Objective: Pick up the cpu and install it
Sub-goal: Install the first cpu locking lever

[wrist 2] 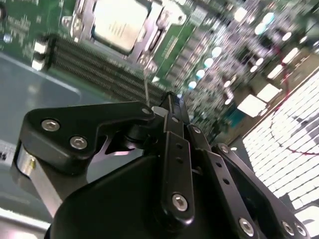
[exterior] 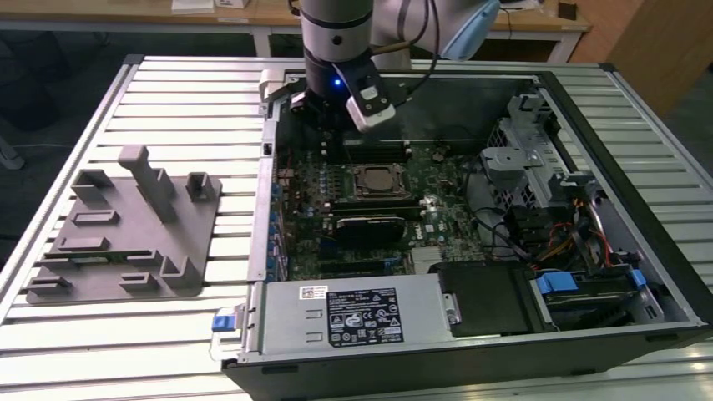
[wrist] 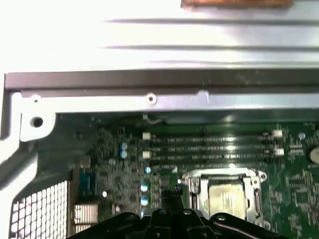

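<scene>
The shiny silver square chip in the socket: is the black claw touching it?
Apart. In the second wrist view the gripper ends over the memory slots, clear of the cpu.

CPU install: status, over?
Gripper over the motherboard, fingers shut, holding nothing visible. CPU sits in its socket, also in both wrist views. Nothing obstructing.

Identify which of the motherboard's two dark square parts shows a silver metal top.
The cpu, the square nearer the gripper; the black heatsink block beside it has none.

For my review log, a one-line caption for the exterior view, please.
Arm's gripper hovers inside the open computer case, with the cpu seated in the motherboard socket.
</scene>
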`<state>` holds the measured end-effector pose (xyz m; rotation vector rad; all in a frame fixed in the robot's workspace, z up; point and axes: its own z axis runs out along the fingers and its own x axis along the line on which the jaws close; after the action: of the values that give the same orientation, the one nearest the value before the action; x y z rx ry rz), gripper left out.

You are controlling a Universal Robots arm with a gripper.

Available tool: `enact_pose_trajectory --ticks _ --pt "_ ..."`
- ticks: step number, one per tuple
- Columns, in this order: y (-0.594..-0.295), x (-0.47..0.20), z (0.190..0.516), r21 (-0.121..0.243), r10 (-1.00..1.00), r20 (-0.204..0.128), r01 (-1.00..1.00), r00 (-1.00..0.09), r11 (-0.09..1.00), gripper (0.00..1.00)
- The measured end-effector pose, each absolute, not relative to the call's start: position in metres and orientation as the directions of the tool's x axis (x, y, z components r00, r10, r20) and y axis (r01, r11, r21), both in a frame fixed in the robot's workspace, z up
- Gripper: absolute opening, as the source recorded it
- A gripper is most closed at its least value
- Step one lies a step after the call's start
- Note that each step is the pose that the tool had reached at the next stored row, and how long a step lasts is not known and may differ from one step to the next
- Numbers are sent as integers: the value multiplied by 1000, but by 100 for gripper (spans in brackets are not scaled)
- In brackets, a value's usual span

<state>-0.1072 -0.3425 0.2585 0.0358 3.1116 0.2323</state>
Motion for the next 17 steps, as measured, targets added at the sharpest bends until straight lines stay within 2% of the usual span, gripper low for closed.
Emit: enact_pose_trajectory --ticks 7,17 --pt "-343 -111 259 196 25 -18 21 -1000 980 11" --pt "-343 -103 258 197 25 -18 21 -1000 980 11"
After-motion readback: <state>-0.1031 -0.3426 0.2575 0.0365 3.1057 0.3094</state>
